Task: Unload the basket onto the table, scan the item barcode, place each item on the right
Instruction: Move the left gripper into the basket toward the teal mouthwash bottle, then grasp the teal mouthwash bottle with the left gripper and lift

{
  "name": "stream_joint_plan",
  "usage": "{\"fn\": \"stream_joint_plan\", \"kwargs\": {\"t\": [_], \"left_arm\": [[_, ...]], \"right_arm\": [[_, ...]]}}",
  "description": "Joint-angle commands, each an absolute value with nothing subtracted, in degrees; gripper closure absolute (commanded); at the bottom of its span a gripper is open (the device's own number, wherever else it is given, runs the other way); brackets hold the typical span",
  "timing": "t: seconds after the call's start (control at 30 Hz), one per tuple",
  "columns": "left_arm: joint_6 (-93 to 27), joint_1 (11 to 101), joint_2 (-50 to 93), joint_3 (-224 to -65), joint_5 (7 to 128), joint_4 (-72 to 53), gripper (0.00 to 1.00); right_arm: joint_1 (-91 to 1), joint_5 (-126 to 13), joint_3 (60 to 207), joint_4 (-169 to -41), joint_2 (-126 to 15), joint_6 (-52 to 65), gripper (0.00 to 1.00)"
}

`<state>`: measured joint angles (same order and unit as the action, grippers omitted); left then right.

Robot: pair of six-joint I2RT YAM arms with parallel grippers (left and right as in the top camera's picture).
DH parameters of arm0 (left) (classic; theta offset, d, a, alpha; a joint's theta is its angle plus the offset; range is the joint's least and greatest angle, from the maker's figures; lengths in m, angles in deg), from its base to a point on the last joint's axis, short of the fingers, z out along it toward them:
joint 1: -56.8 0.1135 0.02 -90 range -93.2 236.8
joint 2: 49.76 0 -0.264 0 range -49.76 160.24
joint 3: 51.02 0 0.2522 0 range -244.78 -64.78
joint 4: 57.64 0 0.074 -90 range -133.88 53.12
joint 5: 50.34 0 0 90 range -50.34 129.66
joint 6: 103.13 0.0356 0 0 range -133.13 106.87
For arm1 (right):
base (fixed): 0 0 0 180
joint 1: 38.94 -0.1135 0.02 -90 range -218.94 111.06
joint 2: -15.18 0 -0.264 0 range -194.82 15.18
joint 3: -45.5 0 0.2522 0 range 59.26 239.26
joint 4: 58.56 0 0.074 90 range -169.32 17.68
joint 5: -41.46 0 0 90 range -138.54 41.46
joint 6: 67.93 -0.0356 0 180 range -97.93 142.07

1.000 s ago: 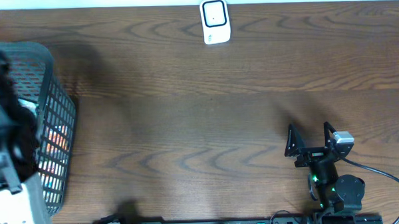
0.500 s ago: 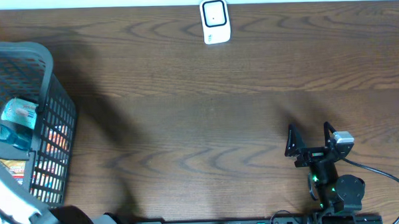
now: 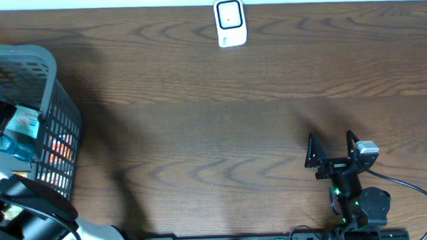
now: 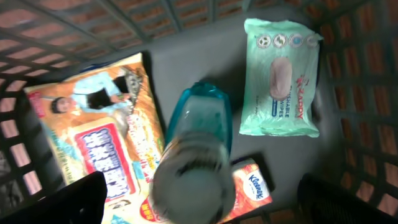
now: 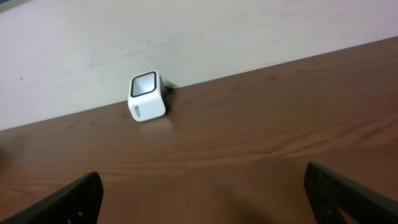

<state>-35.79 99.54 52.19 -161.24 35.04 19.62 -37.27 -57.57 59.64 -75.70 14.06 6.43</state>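
A: Item, location?
B: Teal translucent plastic bottle (image 4: 198, 143), stored in the dark grey plastic mesh basket (image 3: 55, 83) at the left edge of the brown wooden bench (image 3: 214, 134), beside a mint-green wipes packet (image 4: 281, 74). The left end effector (image 4: 208, 202) is poised over it, jaws spread wide, nothing gripped; a pick is presumably intended.
A: Scanner?
B: White cube-shaped scanner (image 5: 147, 95), set at the far edge, well apart. The right end effector (image 5: 205, 199) is parked wide open, empty. Basket contents are detailed by the left wrist view only; the separation by the overhead only.
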Motion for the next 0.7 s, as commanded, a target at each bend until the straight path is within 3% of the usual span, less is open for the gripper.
{"fn": "stream_joint_plan", "kwargs": {"t": [0.0,0.67], "left_arm": [[-34.8,99.8,53.0,-161.8,35.8,19.1,0.02],[-38.5,99.8,53.0,-151.7,30.2,9.0,0.02]], "right_arm": [[-37.5,-57.5,59.6,-75.9,14.1,7.4,0.01],[-37.5,-57.5,59.6,-75.9,14.1,7.4,0.01]]}}
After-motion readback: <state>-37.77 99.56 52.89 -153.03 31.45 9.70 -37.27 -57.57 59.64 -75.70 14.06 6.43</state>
